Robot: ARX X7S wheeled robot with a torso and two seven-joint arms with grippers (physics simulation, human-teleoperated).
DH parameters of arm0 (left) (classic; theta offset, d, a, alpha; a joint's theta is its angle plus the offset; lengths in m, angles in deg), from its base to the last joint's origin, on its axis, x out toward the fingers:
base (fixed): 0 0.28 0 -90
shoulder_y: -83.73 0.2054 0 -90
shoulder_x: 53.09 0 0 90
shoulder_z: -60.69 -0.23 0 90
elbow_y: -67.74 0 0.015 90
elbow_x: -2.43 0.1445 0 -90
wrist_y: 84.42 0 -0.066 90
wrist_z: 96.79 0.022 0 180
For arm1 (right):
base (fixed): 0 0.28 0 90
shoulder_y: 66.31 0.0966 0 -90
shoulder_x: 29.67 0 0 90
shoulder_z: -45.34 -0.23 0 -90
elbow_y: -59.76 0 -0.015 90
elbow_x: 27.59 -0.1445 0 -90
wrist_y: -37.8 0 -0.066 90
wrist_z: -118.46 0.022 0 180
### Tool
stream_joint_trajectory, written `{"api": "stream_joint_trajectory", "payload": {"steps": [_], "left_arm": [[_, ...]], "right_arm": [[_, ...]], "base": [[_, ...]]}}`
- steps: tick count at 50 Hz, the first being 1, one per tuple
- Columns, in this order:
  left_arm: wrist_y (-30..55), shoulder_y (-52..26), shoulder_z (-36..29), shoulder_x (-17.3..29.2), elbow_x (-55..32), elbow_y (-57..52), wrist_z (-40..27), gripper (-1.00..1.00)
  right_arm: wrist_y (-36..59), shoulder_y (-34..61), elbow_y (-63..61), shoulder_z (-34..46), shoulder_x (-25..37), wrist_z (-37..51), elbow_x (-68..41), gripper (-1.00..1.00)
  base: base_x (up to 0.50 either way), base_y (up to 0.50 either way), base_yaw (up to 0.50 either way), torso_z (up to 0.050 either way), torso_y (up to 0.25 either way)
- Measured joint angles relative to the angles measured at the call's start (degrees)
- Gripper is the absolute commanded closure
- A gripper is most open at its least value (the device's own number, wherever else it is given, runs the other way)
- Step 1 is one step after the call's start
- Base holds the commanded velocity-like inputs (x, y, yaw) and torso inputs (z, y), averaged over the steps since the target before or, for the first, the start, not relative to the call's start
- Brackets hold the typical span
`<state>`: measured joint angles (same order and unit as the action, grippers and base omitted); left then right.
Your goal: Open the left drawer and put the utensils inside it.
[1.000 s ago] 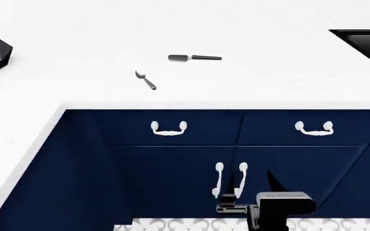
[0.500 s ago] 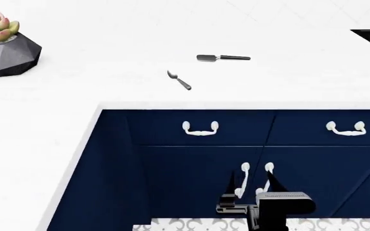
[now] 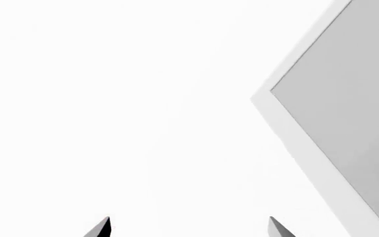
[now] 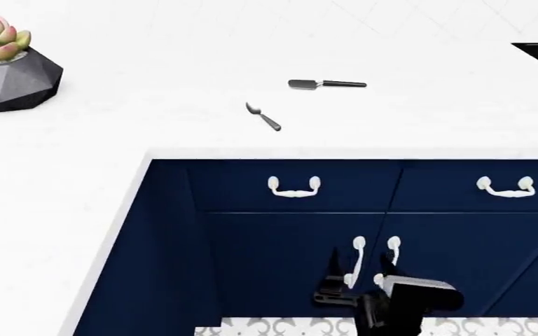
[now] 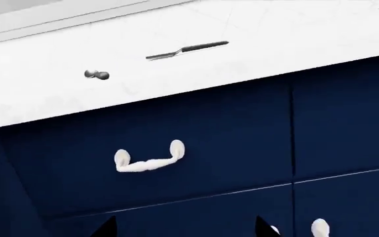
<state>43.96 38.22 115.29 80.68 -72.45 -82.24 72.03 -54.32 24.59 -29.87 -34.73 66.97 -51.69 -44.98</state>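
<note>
1. Spatula (image 4: 326, 84) lies on the counter (image 4: 204, 63), long axis left-right, blade left, handle right.
2. Spoon (image 4: 263, 117) sits near it, angled, bowl toward the far left.
3. Left drawer (image 4: 293, 185) is closed below.
4. Right gripper (image 5: 184, 229) has its jaws apart; left gripper (image 3: 188, 228) likewise, both empty.

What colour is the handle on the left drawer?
White, on the navy left drawer; its handle shows best in the right wrist view.

Left drawer (image 4: 294, 186) shut, navy, white bar handle; spoon (image 4: 263, 116) and spatula (image 4: 326, 84) flat on countertop above.
</note>
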Motion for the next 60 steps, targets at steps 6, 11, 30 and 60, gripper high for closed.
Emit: {"api": "stream_joint_trajectory", "payload": {"steps": [6,11,30,60], "left_arm": [[-2.20,0.15,-2.58,-1.74,1.81,0.00,0.59,-1.00],[-2.07,0.15,-2.98,-1.35,1.71,0.00,-0.06,-1.00],[-5.17,0.33,-6.95,-3.32,4.71,0.00,0.62,-1.00],[-4.87,0.43,-6.80,0.28,4.35,-0.01,0.04,-1.00]], "right_arm": [[0.93,0.85,3.04,-4.06,-2.53,-10.88,-20.59,-1.00],[2.22,2.38,6.91,-6.34,-3.74,-16.65,-34.34,-1.00],[-0.54,7.02,18.39,-8.03,-4.80,-21.29,-54.67,-1.00],[-5.97,39.38,68.99,20.17,-6.44,-41.82,-83.97,-1.00]], "base": [[0.00,0.00,0.00,0.000,0.000],[0.00,0.00,0.00,0.000,0.000],[0.00,0.00,0.00,0.000,0.000],[0.00,0.00,0.00,0.000,0.000]]}}
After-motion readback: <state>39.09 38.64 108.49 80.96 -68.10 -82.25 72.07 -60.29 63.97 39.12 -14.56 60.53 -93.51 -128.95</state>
